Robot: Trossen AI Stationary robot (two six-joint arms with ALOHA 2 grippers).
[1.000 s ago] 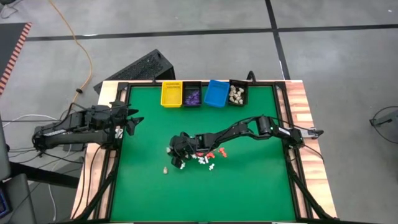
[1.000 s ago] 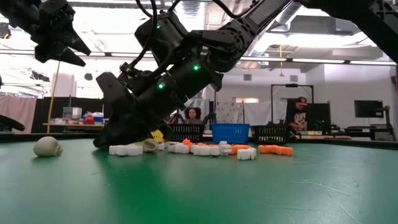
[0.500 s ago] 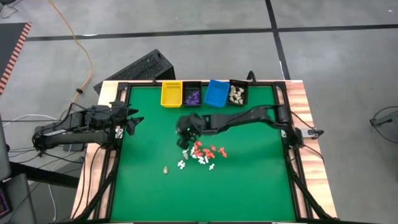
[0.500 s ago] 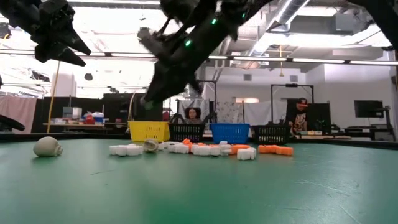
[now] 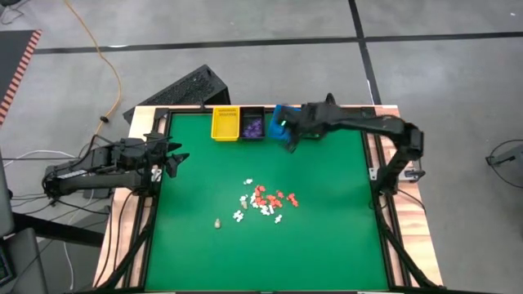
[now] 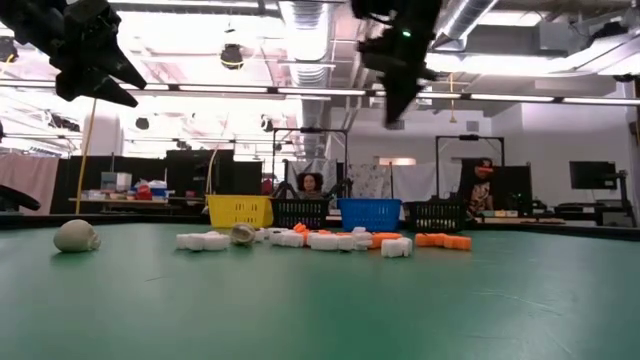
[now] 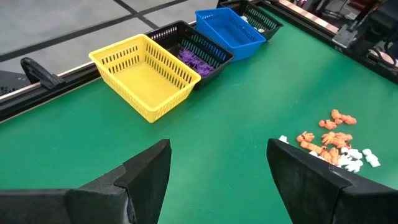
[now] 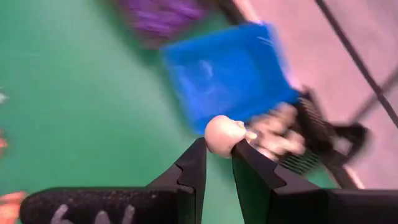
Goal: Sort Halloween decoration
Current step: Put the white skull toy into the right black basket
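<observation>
Small white and orange-red decoration pieces [image 5: 265,202] lie in a heap on the middle of the green mat, and one beige piece [image 5: 218,222] lies apart to their near left. Along the far edge stand a yellow bin [image 5: 225,123], a black bin with purple pieces [image 5: 252,125], a blue bin [image 5: 282,121] and a black bin with cream pieces [image 8: 292,140]. My right gripper [image 5: 288,140] hangs high beside the blue bin, shut on a cream piece [image 8: 222,134]. My left gripper [image 5: 173,159] waits open at the left edge. My right gripper pinches the small round cream piece [image 8: 222,134] between the free ends of its two fingers [image 8: 193,163]. The fingers slant downward. The piece is lifted well clear of the mat, over the near edge of the blue bin and the black bin with cream pieces.
A raised dark frame [image 5: 372,155] runs around the mat. A dark keyboard-like object [image 5: 186,88] lies beyond the far left corner. People sit in the room behind the bins [image 6: 312,183]. Bare mat stretches between the heap and the bins.
My right gripper has risen from the heap on the mat and swung toward the far edge and to the right, up to the blue bin and the black bin with cream pieces. The heap has stayed where it was.
</observation>
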